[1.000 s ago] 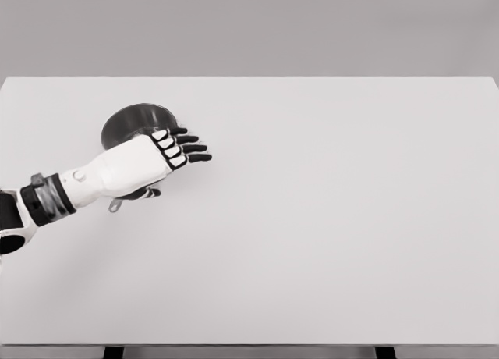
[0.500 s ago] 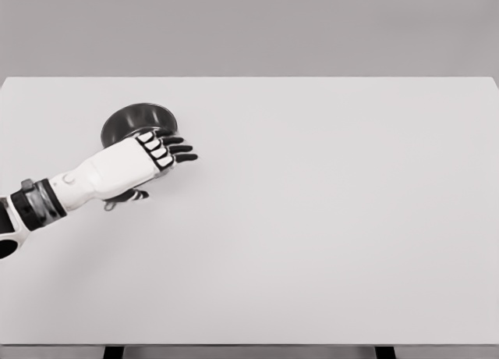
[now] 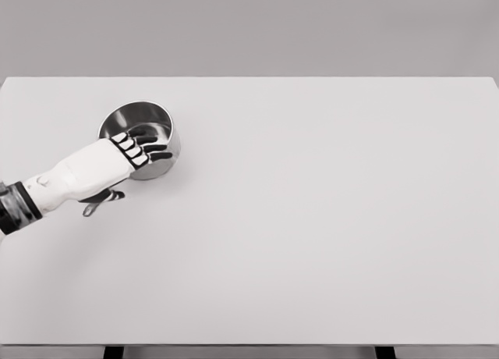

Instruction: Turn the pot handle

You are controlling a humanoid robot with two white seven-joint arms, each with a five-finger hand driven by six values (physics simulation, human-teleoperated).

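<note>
Broadly, we see one white table (image 3: 312,218) filling most of the view, with a plain grey backdrop behind it. Toward its far left stands one pot (image 3: 160,160), a small round metal saucepan with shiny walls and a dark inside, sitting upright. Its handle (image 3: 92,209) runs from the near side of the pot toward the near left; most of it is hidden under the hand, and only the looped tip shows on the table.

We count one arm in view. It comes in from the left edge, low, with a dark wrist band and a white forearm slanting up to the right. Our left hand (image 3: 117,162) lies over the pot's near rim and the handle's root, back upward. Its dark-tipped fingers (image 3: 150,138) are stretched out and slightly spread over the pot's opening, gripping nothing. The thumb (image 3: 109,195) curls below the palm beside the handle.
</note>
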